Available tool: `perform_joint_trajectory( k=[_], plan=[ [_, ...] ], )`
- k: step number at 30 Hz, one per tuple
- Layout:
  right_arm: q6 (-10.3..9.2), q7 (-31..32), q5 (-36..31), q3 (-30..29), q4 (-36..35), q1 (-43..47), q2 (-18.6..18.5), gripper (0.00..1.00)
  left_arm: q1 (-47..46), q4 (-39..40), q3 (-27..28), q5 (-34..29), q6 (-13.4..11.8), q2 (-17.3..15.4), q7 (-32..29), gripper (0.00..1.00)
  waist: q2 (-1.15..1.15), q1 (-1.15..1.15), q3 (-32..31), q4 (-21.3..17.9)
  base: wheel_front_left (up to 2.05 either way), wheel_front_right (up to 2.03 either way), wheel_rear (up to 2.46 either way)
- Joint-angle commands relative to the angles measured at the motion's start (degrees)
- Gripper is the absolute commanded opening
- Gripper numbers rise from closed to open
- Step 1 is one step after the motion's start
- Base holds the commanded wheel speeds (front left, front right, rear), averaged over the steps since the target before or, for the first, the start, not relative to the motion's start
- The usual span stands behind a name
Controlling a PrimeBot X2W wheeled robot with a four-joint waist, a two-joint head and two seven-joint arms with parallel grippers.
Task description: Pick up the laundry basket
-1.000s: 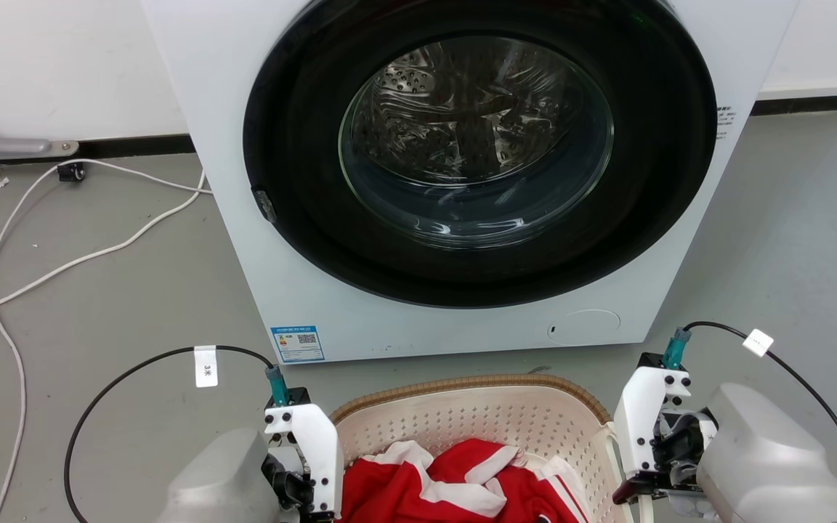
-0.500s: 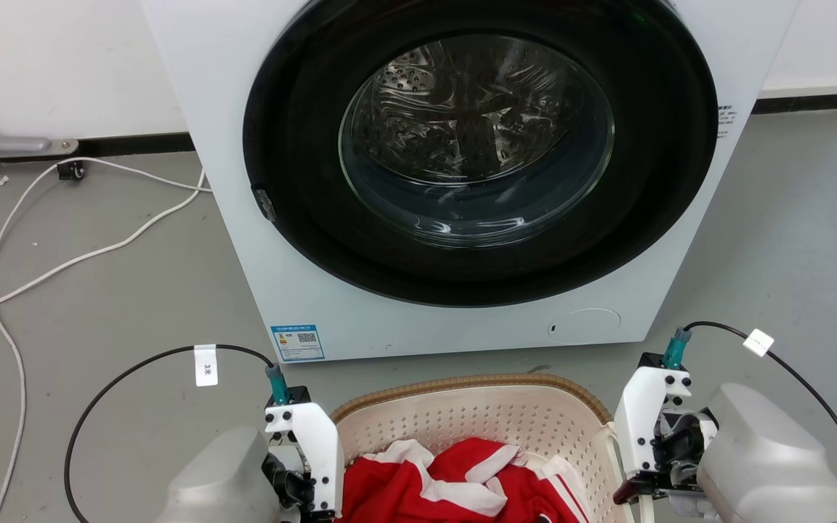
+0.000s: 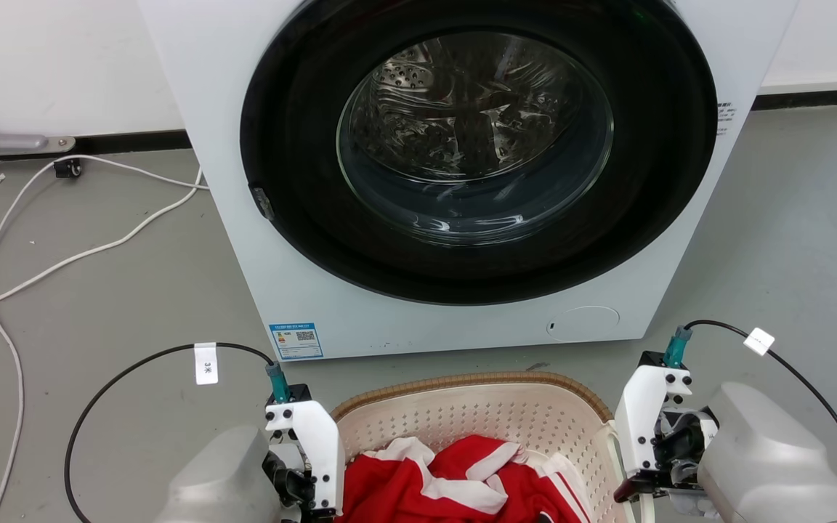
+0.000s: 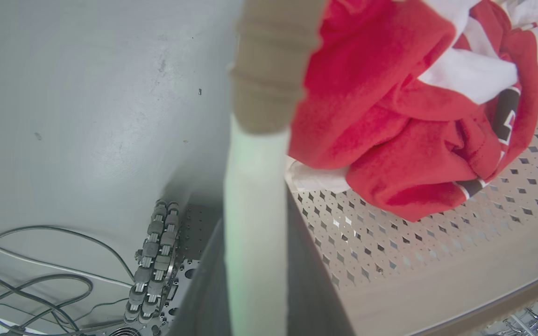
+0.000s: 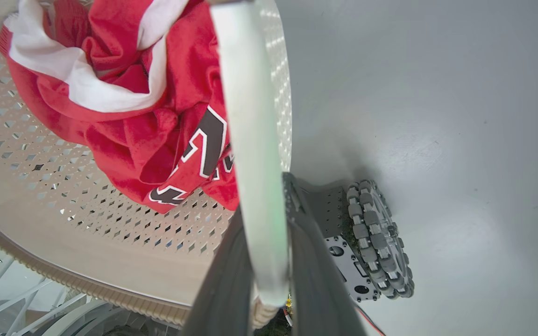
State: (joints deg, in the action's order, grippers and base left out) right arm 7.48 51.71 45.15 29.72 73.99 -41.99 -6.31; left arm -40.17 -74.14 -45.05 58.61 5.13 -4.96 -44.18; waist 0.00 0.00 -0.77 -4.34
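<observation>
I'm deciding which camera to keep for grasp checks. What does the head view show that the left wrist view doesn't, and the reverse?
Head view adds: the washing machine with its round door shut, and a white cable on the floor to its left.
Left wrist view adds: the left gripper shut on the laundry basket by its white handle, and a roller wheel of the robot's base.
Shared: the laundry basket, the red and white garment in it, and the grey floor.
</observation>
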Motion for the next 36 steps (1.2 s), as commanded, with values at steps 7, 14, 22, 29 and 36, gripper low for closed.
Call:
perform_joint_trajectory(
  k=[7,14,22,29,36],
  plan=[
    [0.02,-0.6,0.8,0.1,-0.3,-0.6,0.7,0.00,-0.8,0.5,-0.1,0.6,0.9,1.2,0.1,0.00,0.00,0.00,0.1,0.1,0.00,0.00,0.00],
    [0.02,-0.9,0.9,0.4,-0.3,-0.6,0.6,0.00,-0.8,0.5,-0.2,0.8,0.9,1.3,0.1,0.00,0.00,0.00,0.3,0.2,0.00,0.00,0.00],
    [0.02,-0.9,1.2,0.7,-0.3,-0.3,0.6,0.00,-0.7,0.5,-0.3,0.9,0.9,1.4,0.3,0.00,0.00,0.00,0.3,0.3,0.00,0.00,0.00],
    [0.02,-0.8,1.3,0.9,-0.3,0.0,0.6,0.00,-0.5,0.5,-0.5,1.0,0.8,1.4,0.3,0.00,0.00,0.00,0.3,0.4,0.00,0.00,0.00],
    [0.02,-0.7,1.6,1.1,-0.3,0.3,0.4,0.00,-0.3,0.5,-0.5,1.2,0.8,1.4,0.4,0.00,0.00,0.00,0.2,0.3,0.00,0.00,0.00]
  ],
)
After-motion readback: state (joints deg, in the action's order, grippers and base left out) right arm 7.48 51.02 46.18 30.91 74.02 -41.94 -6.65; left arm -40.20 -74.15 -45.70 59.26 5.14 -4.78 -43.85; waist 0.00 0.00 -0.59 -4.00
